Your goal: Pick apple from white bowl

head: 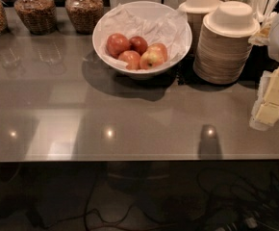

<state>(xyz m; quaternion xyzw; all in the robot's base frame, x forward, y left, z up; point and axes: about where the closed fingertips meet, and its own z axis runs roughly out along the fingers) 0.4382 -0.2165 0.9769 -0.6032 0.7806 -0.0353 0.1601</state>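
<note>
The hand (274,100) is at the right edge of the tabletop (130,109), well apart from the bowl (103,49); I cannot tell if it is spread or pressed together. The bowl stands at the back middle, wide, round, white, lined with crumpled paper (130,20). Five red-yellow apples (137,52) lie close together inside it.

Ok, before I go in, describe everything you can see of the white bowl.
The white bowl is large, wide and round, with smooth sloping sides, upright on the grey countertop toward the back. Crumpled white paper lines it, and five reddish apples lie bunched inside. Stacked beige paper bowls stand close beside it; whether they touch cannot be told. The gripper is in view.
</note>
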